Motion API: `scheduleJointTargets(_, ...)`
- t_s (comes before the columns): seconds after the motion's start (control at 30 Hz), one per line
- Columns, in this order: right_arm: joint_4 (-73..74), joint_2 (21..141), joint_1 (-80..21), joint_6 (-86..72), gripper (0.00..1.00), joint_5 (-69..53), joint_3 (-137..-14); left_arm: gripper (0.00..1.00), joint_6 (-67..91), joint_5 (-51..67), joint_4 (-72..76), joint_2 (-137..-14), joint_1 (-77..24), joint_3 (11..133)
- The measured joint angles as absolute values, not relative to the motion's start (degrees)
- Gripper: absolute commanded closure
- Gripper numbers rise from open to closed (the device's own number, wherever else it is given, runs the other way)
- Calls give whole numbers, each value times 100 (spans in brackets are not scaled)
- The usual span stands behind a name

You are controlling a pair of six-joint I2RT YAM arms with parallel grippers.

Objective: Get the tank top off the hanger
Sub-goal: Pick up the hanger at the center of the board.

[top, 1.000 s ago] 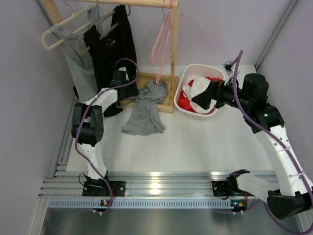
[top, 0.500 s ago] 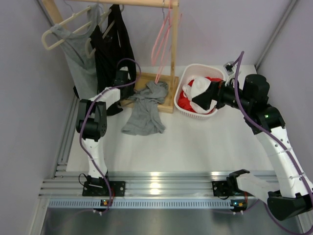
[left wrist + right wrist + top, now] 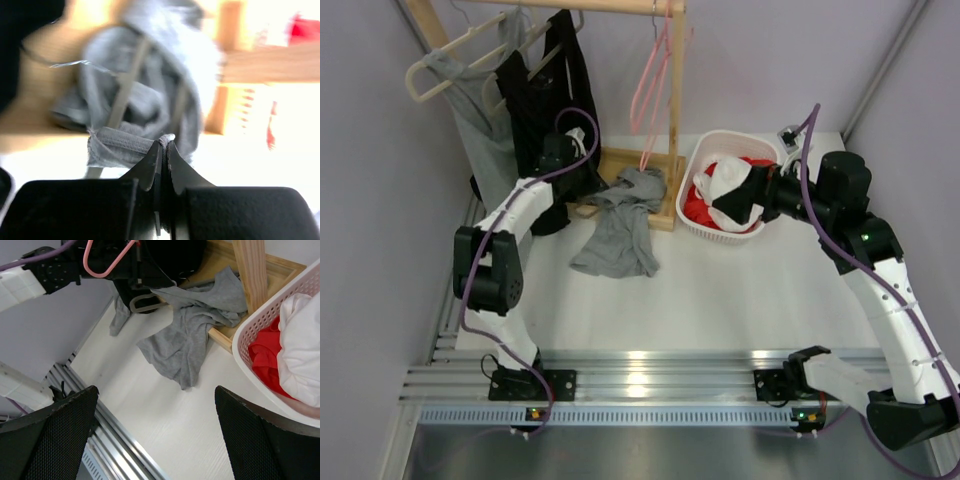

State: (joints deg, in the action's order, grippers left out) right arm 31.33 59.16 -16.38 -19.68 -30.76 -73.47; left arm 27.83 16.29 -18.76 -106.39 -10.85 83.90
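- Your left gripper is pinched closed on a hem of the grey tank top. Only the left wrist view shows this grip, and that view is blurred.
- The overhead view shows the tank top crumpled on the worktop, at about 11 o'clock from its middle. Its far end is draped over the wooden rack base.
- The right wrist view shows a pale hanger lying at the tank top's 10 o'clock edge. You cannot tell whether a strap is threaded on it.
- Your right gripper has its fingers wide apart. The overhead view shows it above the white basket at 2 o'clock.
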Motion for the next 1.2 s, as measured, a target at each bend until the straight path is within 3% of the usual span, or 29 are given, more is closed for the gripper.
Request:
scheduleJointTargets(0.47, 3114, 5850, -1638, -2069, 3, -3111, -7190, 100, 3258, 2377, -2123, -8370, -1142, 7771)
scheduleJointTargets(0.8, 3085, 5756, -1638, -2167, 3, -3138, -7085, 98, 3151, 2209, -2069, -9004, -1243, 6149)
scheduleJointTargets(0.87, 3085, 5734, -1640, -2174, 2, -3140, -7081, 89, 3131, 2097, -2069, -9083, -1251, 5924)
scheduleJointTargets(0.9, 3085, 5725, -1640, -2174, 2, -3142, -7081, 80, 3120, 2036, -2062, -9091, -1251, 5848)
scheduleJointTargets(0.93, 3085, 5714, -1645, -2174, 3, -3142, -7078, 61, 3124, 1929, -2056, -9091, -1253, 5769)
scheduleJointTargets(0.97, 3083, 5708, -1645, -2174, 2, -3142, -7078, 51, 3109, 1905, -2056, -9091, -1253, 5756)
scheduleJointTargets(1.07, 3085, 5704, -1647, -2174, 2, -3146, -7074, 31, 3105, 1575, -1979, -9091, -1253, 5642)
scheduleJointTargets(1.2, 3085, 5699, -1649, -2171, 3, -3157, -7048, 22, 3166, 1168, -1761, -9087, -1251, 5400)
